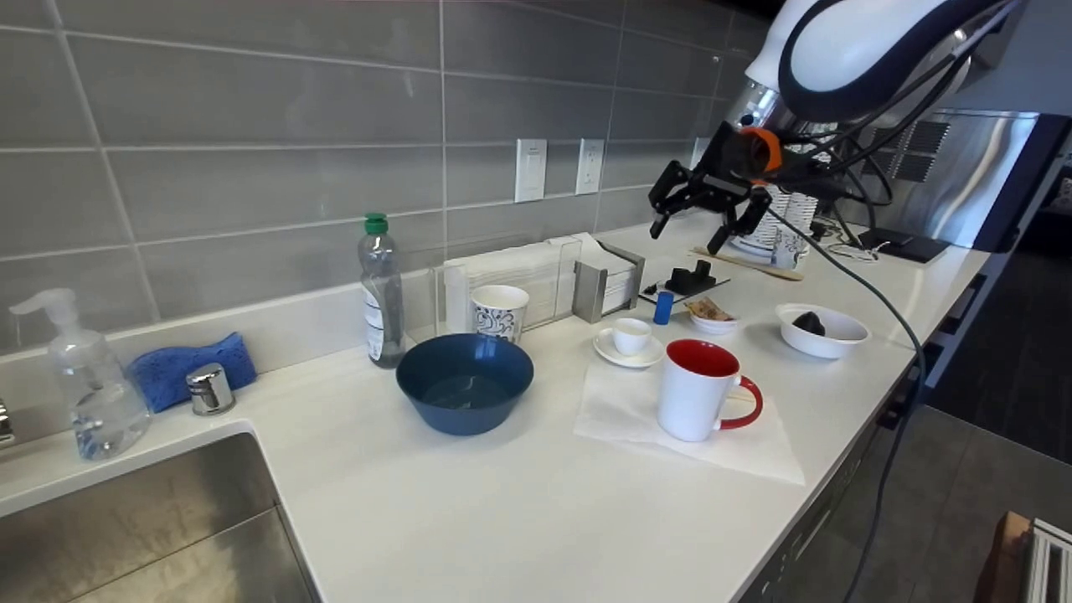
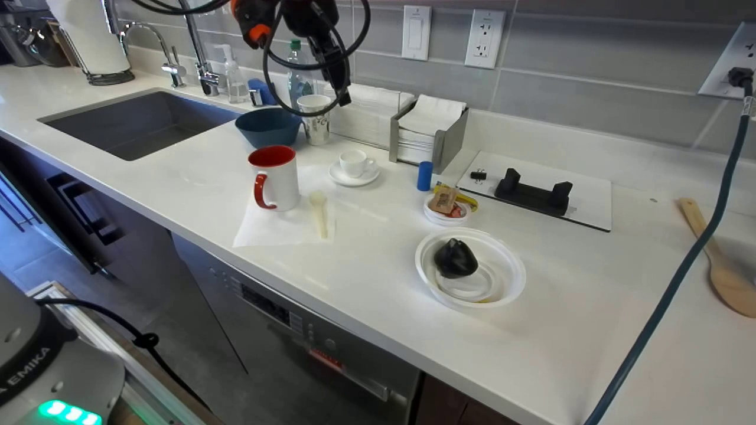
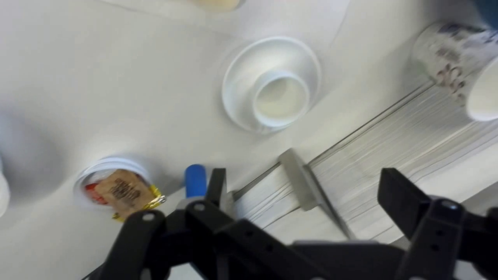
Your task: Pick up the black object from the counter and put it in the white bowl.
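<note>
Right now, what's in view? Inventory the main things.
black object: 1, black, in white bowl
white bowl: 1, white, on counter
mug: 1, white with red, on sheet
sheet: 1, white, under mug
pale spoon: 1, cream, on sheet
cup: 1, white, on saucer
saucer: 1, white, under cup
packet dish: 1, white, near cylinder
cylinder: 1, blue, near packet dish
blue bowl: 1, blue, on counter
patterned cup: 1, white, near wall
napkin stacks: 2, white, near wall
bottles: 2, clear, near wall
arm: 1, white and black, over counter
jaws: 1 pair, black, open above counter

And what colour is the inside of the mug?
The mug's inside is red; it shows best in an exterior view.
</note>
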Motion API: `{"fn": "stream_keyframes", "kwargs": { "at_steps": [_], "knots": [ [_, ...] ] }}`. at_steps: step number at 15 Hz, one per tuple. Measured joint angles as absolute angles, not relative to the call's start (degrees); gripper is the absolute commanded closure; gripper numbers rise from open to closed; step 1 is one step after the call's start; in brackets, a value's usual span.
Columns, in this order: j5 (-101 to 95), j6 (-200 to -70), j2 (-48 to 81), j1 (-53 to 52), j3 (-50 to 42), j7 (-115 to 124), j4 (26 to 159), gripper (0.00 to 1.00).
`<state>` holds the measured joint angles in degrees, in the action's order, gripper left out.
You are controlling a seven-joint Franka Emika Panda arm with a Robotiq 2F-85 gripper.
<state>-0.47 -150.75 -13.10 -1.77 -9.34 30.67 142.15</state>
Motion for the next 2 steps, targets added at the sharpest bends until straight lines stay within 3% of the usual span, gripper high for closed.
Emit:
{"fn": "stream_keyframes", "kwargs": {
  "at_steps": [2],
  "knots": [
    [0.70, -150.49, -13.21, -0.95, -7.94, 29.55, 142.14, 0.00]
  ]
}}
